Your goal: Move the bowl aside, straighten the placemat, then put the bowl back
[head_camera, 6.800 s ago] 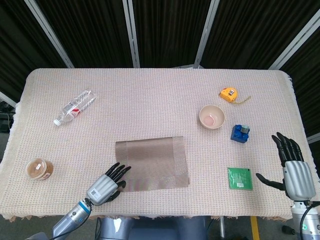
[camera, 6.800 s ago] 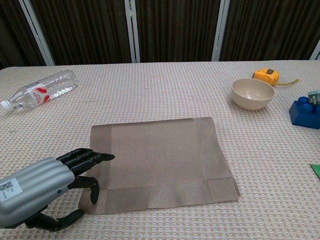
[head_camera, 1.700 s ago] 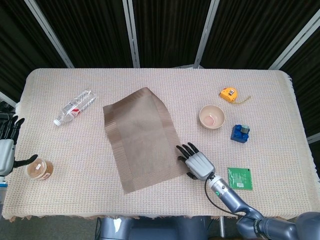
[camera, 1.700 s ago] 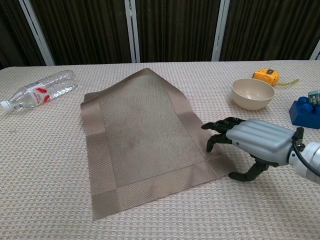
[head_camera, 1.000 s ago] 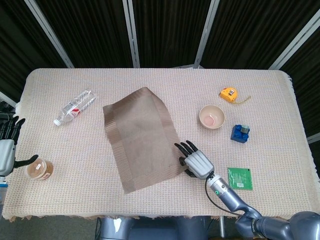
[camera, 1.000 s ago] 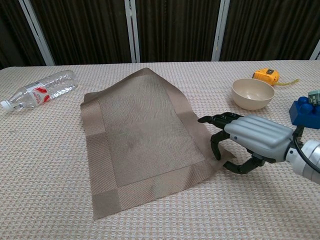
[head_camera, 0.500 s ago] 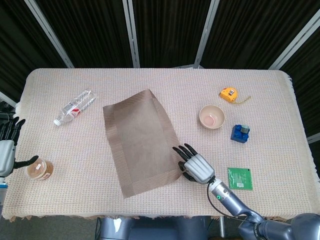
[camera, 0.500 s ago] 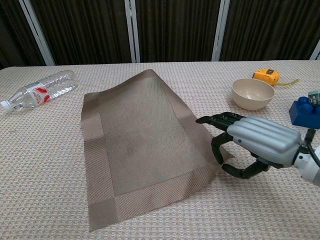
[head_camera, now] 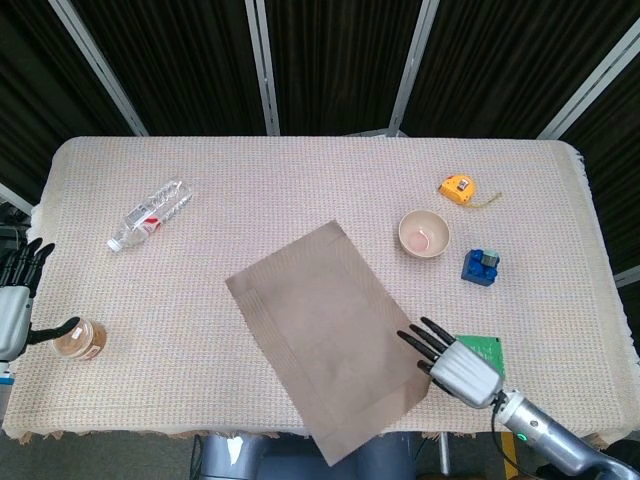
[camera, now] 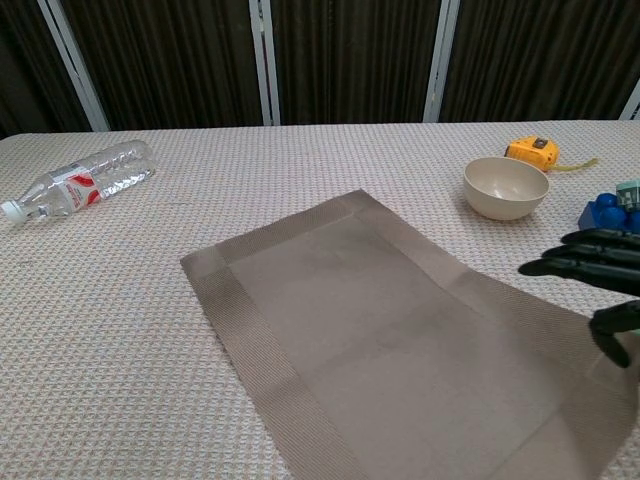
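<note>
Woven brown placemat askew, corner pinched in right hand; round bowl apart.

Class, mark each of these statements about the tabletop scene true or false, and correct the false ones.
1. The bowl sits on the placemat. False: it stands on the tablecloth, apart from the mat, toward the tape measure.
2. The placemat lies askew, one corner hanging past the table's near edge. True.
3. The right hand is at the placemat's right edge, fingers extended. True.
4. The plastic bottle stands upright. False: it lies on its side, left of the mat.
5. The left hand holds the bowl. False: it is at the table's left edge beside a small jar, far from the bowl.
</note>
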